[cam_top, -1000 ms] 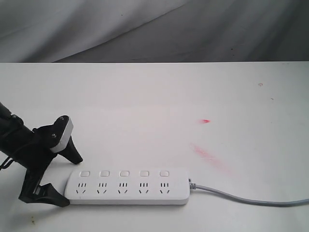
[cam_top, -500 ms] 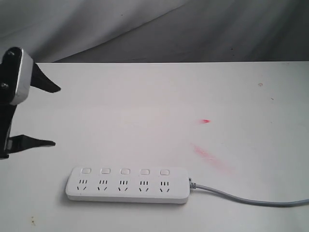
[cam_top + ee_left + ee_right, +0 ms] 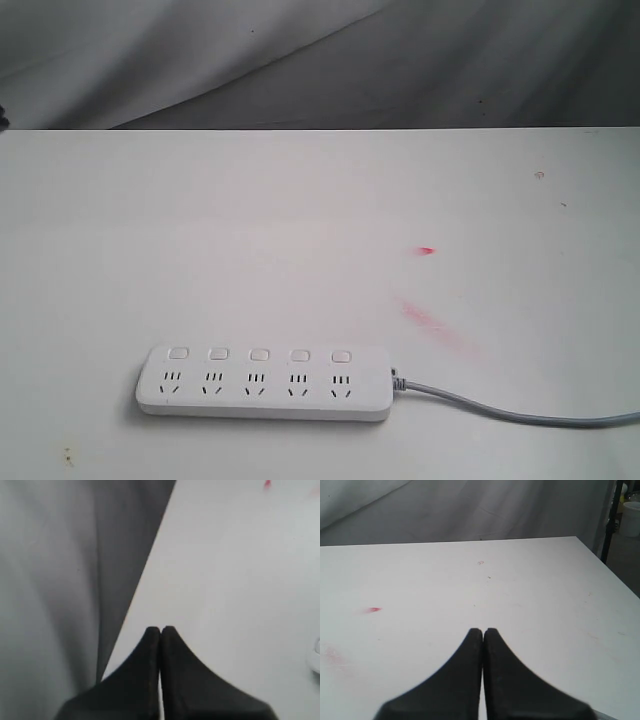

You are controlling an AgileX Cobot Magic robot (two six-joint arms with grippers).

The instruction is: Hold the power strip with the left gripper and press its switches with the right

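One white desk (image 3: 300, 200) fills most of the exterior view, with a grey cloth backdrop (image 3: 400, 60) along its 12 o'clock side.

The power strip (image 3: 265, 383) lies flat on the desk at about 7 o'clock in that view, its long axis running 9 to 3 and sockets facing up. Its grey cord (image 3: 500, 410) leaves the 3 o'clock end and trails off the frame at 3 o'clock.

Left pincer (image 3: 160, 630), seen only in its wrist view: fingers pressed together, nothing held, over the desk near the edge by the grey cloth.

Right pincer (image 3: 483, 631), seen only in its wrist view: fingers pressed together, nothing held, over bare desk.

Five switches (image 3: 259, 354) sit in a row along the strip's 12 o'clock edge, one above each socket set.

A red smear (image 3: 435, 325) and a smaller red spot (image 3: 427, 250) mark the desk at about 1 o'clock from the strip's cord end, apart from it.
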